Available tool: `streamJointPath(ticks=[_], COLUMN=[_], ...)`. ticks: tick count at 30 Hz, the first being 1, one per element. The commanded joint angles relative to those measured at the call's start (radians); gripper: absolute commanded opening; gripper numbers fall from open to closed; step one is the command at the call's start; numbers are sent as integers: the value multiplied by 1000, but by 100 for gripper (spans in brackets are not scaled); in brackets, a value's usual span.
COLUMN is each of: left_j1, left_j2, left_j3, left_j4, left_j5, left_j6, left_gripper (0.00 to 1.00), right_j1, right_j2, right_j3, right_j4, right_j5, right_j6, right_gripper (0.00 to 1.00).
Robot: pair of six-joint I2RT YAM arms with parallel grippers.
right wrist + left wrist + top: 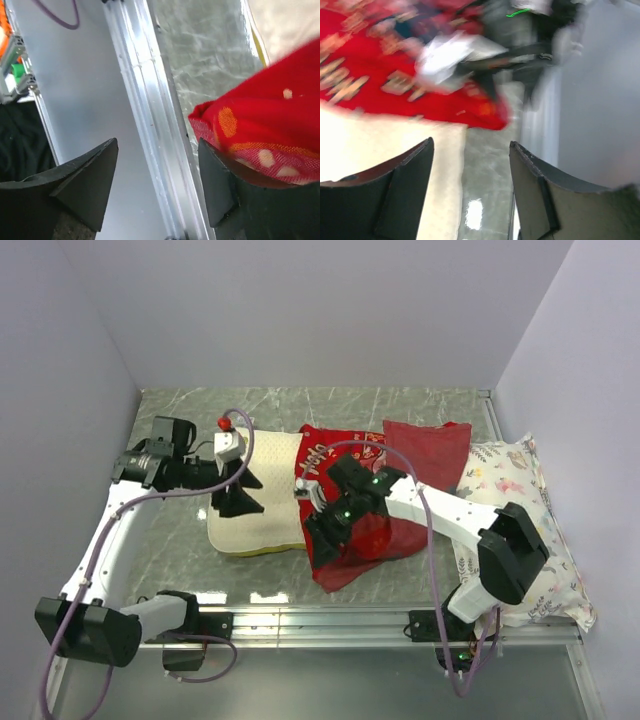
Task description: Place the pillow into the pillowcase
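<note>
Two claws, and both stand spread with nothing caught between their fingers.

The left claw (471,145) hangs high over the pillow (255,525), its dark fingers (405,190) wide apart. The gap between them shows only the pillow's cream edge and a strip of the marble table (350,405). Just past its tips, red cloth lies on top of the pillow; that part of the left wrist view is blurred.

The right claw (328,530) sits over the near left part of the pillowcase (415,465), its fingers also apart. In the right wrist view the gap between them shows only the metal rail (150,125) at the table's near edge and the grey panel beside it. A corner of the red cloth bulges against one finger from the outer side, but it is not pinched.

The pillow lies flat on the table, left of centre, with its yellow strip along the near edge. Its right end is covered by the pillowcase's left side; whether that end is inside the opening or only under the cloth cannot be told.

The pillowcase lies crumpled at the table's middle, its printed face up on the left and plainer red on the right. Just beside its right edge, a flowered pillow (520,510) lies along the right side of the table, partly beneath the right arm.
</note>
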Motion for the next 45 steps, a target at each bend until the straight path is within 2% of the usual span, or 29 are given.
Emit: streamJointPath(ticks=[1,3,5,6,8,9,12,13,14,15,16,19,23,24,25,27,28,31,33,34,35,36,40,41,43,45], left_j1=[111,160,194,199,206,206,208,208,208,208,208,208,206,206,206,211,211,217,219,217,217,217,217,217,217,217], left_j2=[-16,19,64,119,177,221,286,303,318,347,358,366,400,414,426,466,481,544,584,596,614,621,612,599,587,582], left_j3=[-138,-169,-157,-143,-85,-74,-67,-63,-59,-57,-60,-109,-139,-137,-137,-137,-136,-132,-137,-140,-142,-143,-158,-165,-177,-180], left_j4=[418,583,657,682,693,705,765,765,770,771,773,839,891,897,902,915,920,932,949,964,975,981,1023,1032,1037,1026], left_j5=[-138,-189,-320,-363,-468,-491,-584,-600,-615,-618,-626,-695,-761,-788,-799,-795,-787,-679,-626,-596,-574,-566,-526,-528,-532,-557], left_j6=[-483,-560,-656,-686,-708,-719,-764,-772,-783,-789,-797,-823,-846,-849,-849,-849,-849,-857,-858,-864,-869,-880,-897,-895,-881,-871], left_gripper=[72,74,75,75,75,75,77,99,99,99,99,99,99,99,99,99,99,99,99,99,99,99,99,99,99,99], right_j1=[-9,-50,-97,-117,-169,-178,-203,-203,-198,-195,-192,-195,-198,-200,-200,-201,-200,-198,-197,-195,-192,-193,-192,-190,-192,-190], right_j2=[-83,-75,-45,31,153,287,469,507,544,604,624,679,738,748,761,796,805,825,833,833,833,833,828,827,837,868], right_j3=[228,348,415,451,639,711,929,929,1011,1041,1067,1089,1092,1092,1092,1104,1118,1124,1132,1133,1132,1132,1126,1120,1126,1152], right_j4=[-104,-32,103,128,96,73,106,106,106,111,131,155,172,175,183,183,183,188,182,175,172,165,145,148,139,122], right_j5=[86,228,422,485,624,666,784,806,810,876,902,990,990,988,979,962,944,906,872,864,844,843,879,879,896,966], right_j6=[-56,20,118,143,192,209,240,248,263,260,252,249,212,208,197,186,180,163,153,143,139,134,134,131,117,107], right_gripper=[74,74,74,75,75,75,75,80,83,83,87,88,86,84,75,64,51,26,18,8,6,6,61,64,65,59])
